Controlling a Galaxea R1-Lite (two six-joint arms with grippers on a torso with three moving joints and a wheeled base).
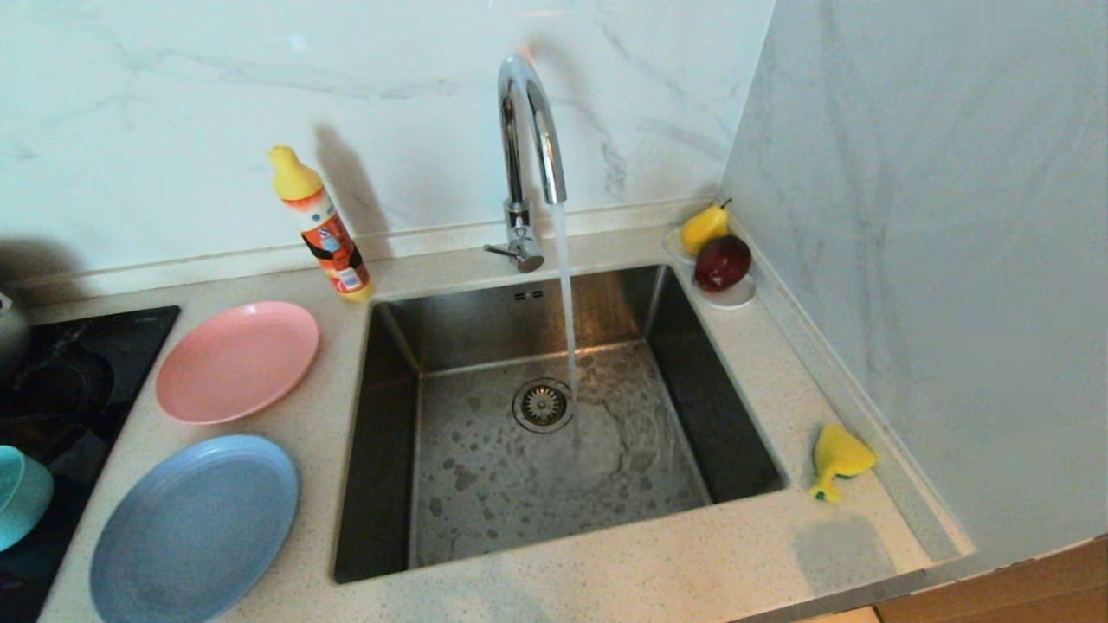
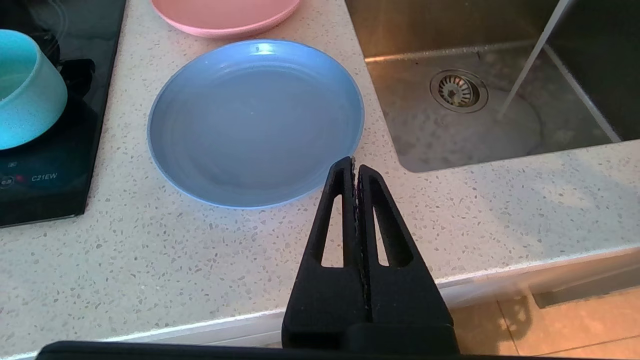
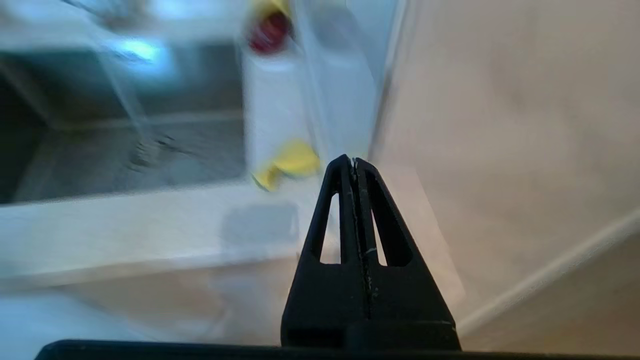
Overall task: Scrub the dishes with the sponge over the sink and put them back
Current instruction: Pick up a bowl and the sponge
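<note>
Both pincers, left pincer (image 2: 354, 165) and right pincer (image 3: 353, 162), were noted closed and empty, the right apparently aimed toward the sponge (image 1: 838, 459) lying on the desk (image 1: 606, 580) beside the sink (image 1: 554, 415), plates untouched.

An orange bottle (image 1: 327, 234) with a yellow cap stands on the speckled counter (image 1: 658, 562). Well to its right, a yellow pear (image 1: 704, 227) and dark red apple (image 1: 722, 262) share a white saucer (image 1: 736, 298). Left of the bottle lies a black cooktop (image 1: 78, 355).

Sink (image 1: 485, 329): brushed stainless steel, wet. Tap (image 1: 528, 130): glossy chrome. Pink plate (image 1: 238, 359), blue plate (image 1: 195, 528): matt plastic; countertop (image 1: 762, 381): speckled stone.
</note>
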